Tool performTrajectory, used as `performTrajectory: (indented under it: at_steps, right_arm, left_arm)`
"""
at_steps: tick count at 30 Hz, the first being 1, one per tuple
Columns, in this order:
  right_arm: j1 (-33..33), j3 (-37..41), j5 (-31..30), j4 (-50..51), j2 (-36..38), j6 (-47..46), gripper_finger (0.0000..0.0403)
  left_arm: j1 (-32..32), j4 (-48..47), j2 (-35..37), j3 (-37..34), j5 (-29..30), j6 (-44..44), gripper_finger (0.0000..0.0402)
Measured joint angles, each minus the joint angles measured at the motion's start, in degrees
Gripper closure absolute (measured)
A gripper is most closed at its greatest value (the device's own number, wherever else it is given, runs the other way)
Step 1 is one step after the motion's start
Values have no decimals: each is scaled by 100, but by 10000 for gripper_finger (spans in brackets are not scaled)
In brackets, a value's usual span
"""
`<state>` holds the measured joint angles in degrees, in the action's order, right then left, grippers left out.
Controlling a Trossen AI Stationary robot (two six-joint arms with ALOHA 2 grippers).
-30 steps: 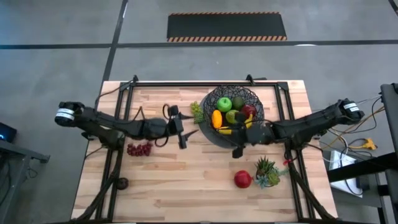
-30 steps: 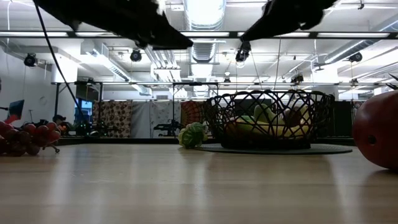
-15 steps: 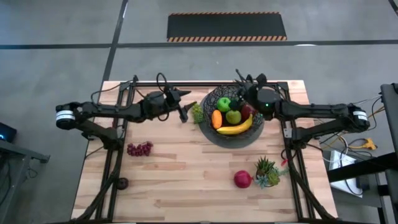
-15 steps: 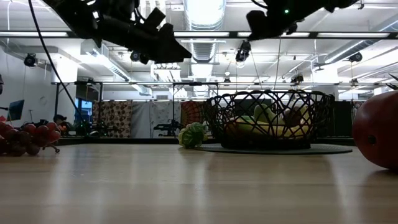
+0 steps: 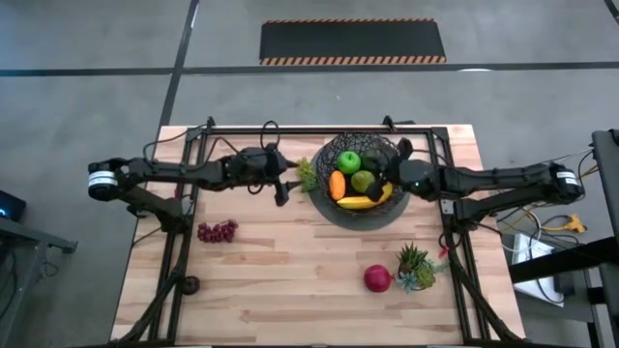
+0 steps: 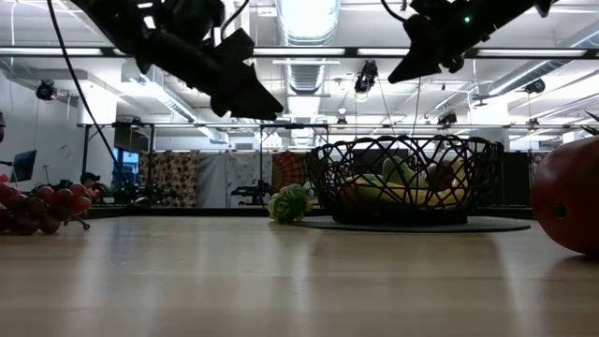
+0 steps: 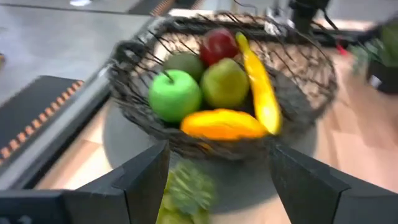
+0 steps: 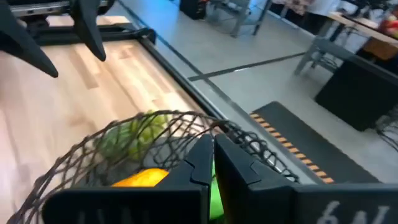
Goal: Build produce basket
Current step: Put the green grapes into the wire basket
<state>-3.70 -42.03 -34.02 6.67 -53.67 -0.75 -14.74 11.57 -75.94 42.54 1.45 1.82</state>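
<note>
The black wire basket [image 5: 360,145] stands at the table's far middle on its grey disc base. In it lie a green apple [image 7: 176,93], a pear [image 7: 225,82], a red apple [image 7: 219,45], a banana [image 7: 258,87] and an orange piece [image 7: 221,123]. Green grapes [image 5: 308,174] lie just outside the basket's left side. My left gripper [image 5: 285,186] hangs open left of the grapes, pointing at the basket, its fingers [image 7: 146,180] apart. My right gripper [image 5: 384,186] is shut above the basket's right part, and in the low view my right gripper [image 6: 401,73] is clear of the rim.
Purple grapes [image 5: 218,231] lie on the table's left half. A red apple [image 5: 377,278] and a small spiky potted plant [image 5: 416,263] stand near the right front. A small dark thing [image 5: 191,284] lies at the left front. The black frame rail [image 5: 319,128] runs along the far edge.
My left gripper has gone from the table's middle toward the far edge and turned to point at the basket. My right gripper has swung from the basket's near side up over the basket. The fruit in the basket has stayed put.
</note>
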Motion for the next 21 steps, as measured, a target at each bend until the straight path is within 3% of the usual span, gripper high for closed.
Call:
performTrajectory:
  at_steps: [5, 11, 21]
  right_arm:
    - [269, 254, 56, -438, -1, 202, 394]
    - [331, 416, 576, -604, 0, 376, 394]
    - [331, 611, 619, -1190, -11, 830, 394]
  left_arm:
    - [151, -33, 0, -88, -34, 3, 150]
    - [227, -5, -10, -94, -31, 3, 150]
    - [294, 270, -11, -188, -26, 0, 150]
